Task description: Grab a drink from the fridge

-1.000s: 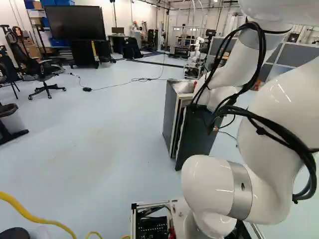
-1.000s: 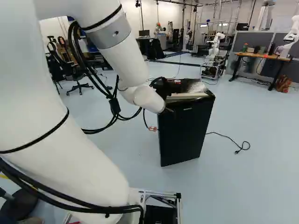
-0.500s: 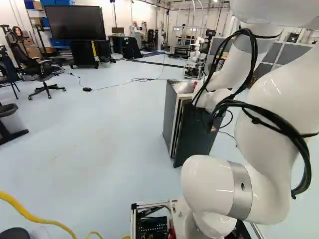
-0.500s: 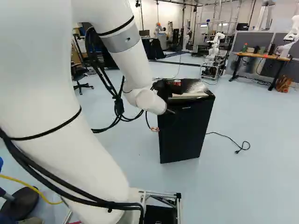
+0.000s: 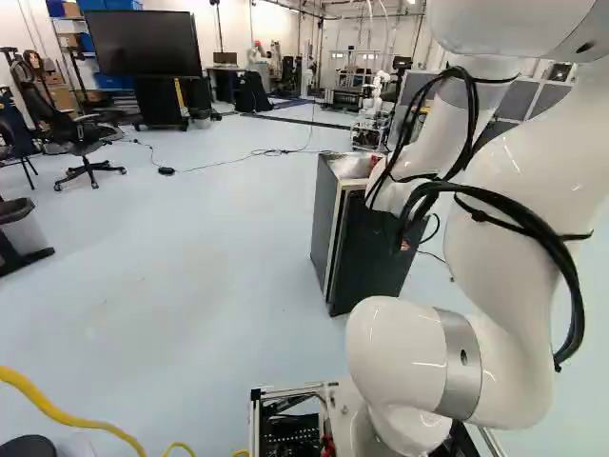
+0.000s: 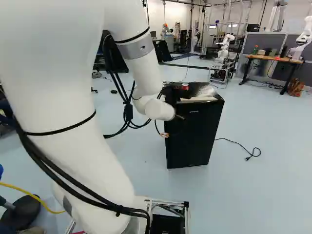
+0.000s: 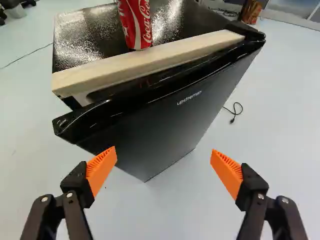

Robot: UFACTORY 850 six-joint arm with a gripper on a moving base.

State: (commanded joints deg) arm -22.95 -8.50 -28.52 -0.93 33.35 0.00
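Gripper (image 6: 165, 135): released, orange pads (image 7: 101, 170) spread wide, over the near side of the black mini fridge (image 6: 191, 139). Target, red-and-white soda can (image 7: 136, 22): upright on the fridge top, 12 o'clock from the gripper, just behind the pale wooden strip (image 7: 145, 62) along the front edge. Power cord (image 6: 239, 145): on the floor, 3 o'clock of the fridge in the right base view. Same view, another robot (image 6: 223, 51) beyond the fridge at 1 o'clock, desk (image 6: 273, 58) at 2. Left base view: big flat screen (image 5: 143, 43) at 11, office chair (image 5: 81, 143) at 10.
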